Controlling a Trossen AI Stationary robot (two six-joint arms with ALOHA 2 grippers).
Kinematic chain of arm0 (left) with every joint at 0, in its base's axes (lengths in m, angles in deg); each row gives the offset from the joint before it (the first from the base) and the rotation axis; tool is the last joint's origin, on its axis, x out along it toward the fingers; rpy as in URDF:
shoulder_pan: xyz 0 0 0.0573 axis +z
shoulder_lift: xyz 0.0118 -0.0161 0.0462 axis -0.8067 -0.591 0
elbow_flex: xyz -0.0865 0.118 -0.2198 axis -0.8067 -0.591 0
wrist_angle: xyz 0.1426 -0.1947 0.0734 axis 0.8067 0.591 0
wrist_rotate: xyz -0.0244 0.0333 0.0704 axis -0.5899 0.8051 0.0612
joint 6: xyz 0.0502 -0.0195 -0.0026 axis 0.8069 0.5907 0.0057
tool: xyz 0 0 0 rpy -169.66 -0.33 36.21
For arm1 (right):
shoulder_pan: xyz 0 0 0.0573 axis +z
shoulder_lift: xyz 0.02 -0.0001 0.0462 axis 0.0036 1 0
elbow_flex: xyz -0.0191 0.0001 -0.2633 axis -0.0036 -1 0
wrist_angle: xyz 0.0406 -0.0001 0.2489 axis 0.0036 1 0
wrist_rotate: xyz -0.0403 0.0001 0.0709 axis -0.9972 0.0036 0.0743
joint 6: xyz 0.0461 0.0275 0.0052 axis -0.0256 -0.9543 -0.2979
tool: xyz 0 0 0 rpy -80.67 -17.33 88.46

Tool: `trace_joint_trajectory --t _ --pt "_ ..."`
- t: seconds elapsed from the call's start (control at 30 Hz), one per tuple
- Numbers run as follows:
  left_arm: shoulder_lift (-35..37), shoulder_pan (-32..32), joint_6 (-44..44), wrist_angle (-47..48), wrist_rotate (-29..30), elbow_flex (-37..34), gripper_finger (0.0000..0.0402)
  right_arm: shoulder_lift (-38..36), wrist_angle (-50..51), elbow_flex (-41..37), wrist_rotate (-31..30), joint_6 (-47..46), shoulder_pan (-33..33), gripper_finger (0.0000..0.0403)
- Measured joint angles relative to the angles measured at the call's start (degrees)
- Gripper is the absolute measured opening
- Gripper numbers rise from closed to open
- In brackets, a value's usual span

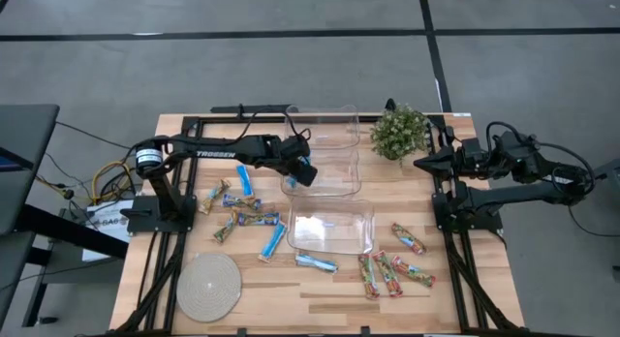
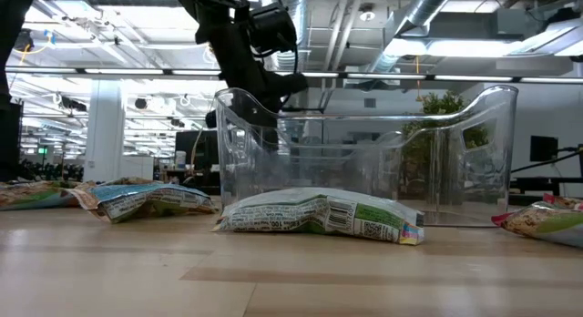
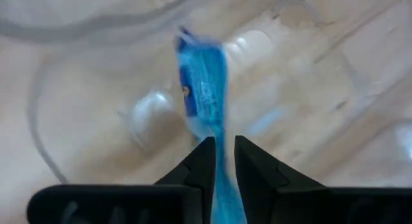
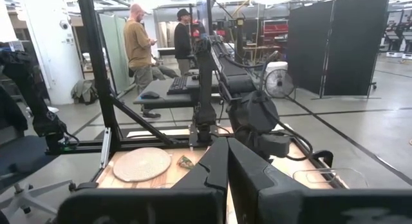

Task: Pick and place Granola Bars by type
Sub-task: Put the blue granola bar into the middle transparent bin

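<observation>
- Overhead, three clear plastic bins stand in a column at the table's centre: the far bin (image 1: pixel 325 121), the middle bin (image 1: pixel 325 172) and the near bin (image 1: pixel 331 227). The near one looks empty; contents of the other two cannot be confirmed here.
- The left gripper (image 1: pixel 303 169) hangs at the middle bin's left rim, clenched on a bright blue bar (image 1: pixel 307 171).
- Loose Granola Bars (image 1: pixel 242 213) lie on the slatted wood left of the bins; more lie in front, and red-green-orange ones (image 1: pixel 392 269) to the right.
- A round woven mat (image 1: pixel 208 286) sits at the near left corner; a small leafy plant (image 1: pixel 399 131) stands beside the far bin.
- The right gripper (image 1: pixel 423 163) rests well apart at the table's right edge.
- At table level, a crinkled shiny wrapper (image 2: pixel 323 214) lies just before the near bin's smooth transparent wall (image 2: pixel 383 162).
- From the left wrist, the dark fingers (image 3: pixel 203 166) pinch the blue bar's (image 3: pixel 203 89) glossy wrapper, which hangs over curved clear plastic.
- From the right wrist, the fingers (image 4: pixel 215 166) are closed together with nothing between; two people stand in the room beyond.
</observation>
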Motion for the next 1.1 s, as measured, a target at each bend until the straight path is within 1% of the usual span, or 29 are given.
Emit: trace_joint_trajectory --t 0.07,0.17,0.33,0.57,0.7,0.77,0.97,1.1 --pt "0.0 0.1 -5.3 -0.2 -1.7 0.0 0.0052 0.0 0.0 0.0 0.0 0.0 0.0 0.0" --pt "0.0 0.1 -10.3 -0.5 -2.0 0.0 0.0052 0.0 0.0 0.0 0.0 0.0 0.0 0.0" --pt "0.0 0.3 -11.7 -0.6 -0.6 0.0 0.0052 0.0 0.0 0.0 0.0 0.0 0.0 0.0" --pt "0.2 0.3 -5.5 -1.6 -0.7 0.0 0.0052 0.0 0.0 0.0 0.0 0.0 0.0 0.0" --pt "1.9 0.1 -1.5 -2.5 -1.0 0.0 0.0052 0.0 0.0 0.0 0.0 0.0 0.0 0.0" --pt "3.2 -0.1 -0.3 -2.5 -0.3 0.0 0.0052 0.0 0.0 0.0 0.0 0.0 0.0 0.0" --pt "8.0 -1.7 2.1 -2.7 4.3 0.0 0.0052 0.0 0.0 0.0 0.0 0.0 0.0 0.0" --pt "11.6 -2.7 3.8 -2.3 5.3 0.0 0.0052 0.0 0.0 0.0 0.0 0.0 0.0 0.0"
